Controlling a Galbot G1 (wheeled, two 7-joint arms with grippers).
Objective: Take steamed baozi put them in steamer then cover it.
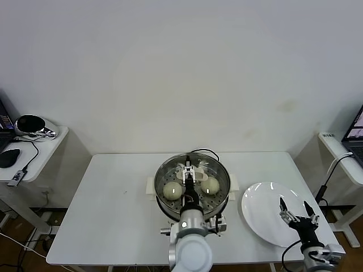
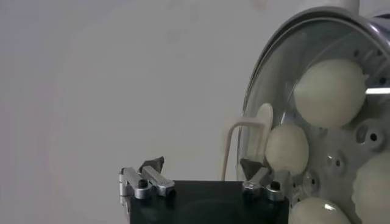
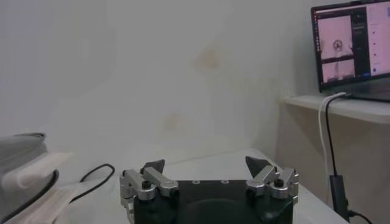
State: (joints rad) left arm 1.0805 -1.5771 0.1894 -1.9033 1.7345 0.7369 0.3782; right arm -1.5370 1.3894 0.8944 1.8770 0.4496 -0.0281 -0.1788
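the table carries the steamer at its middle, w/ the cover already down on the rim and the steamed baozi inside under the glass. head view shows two buns clearly, left wrist view shows four through the lid. so the task looks all but done, only the left arm's exit is left.

risks, biggest first:
- the whole pot could shift or the lid could slide off-centre if the left arm pulls away sideways instead of straight off, since one finger sits just beside the cream lid handle and could hook it.
- lid might not be seated flat all round. can't tell from these views, the arm hides the near rim.
- the black cable behind the pot lies close to the rim but seems clear of it (low worry).

left gripper is above the lid centre, jaws spread wide either side of the handle, holding nothing. whether a fingertip grazes the handle can't be told.

white plate sits right of the steamer, no buns on it. right gripper hovers over the plate's near edge, jaws wide apart, nothing held, idle.
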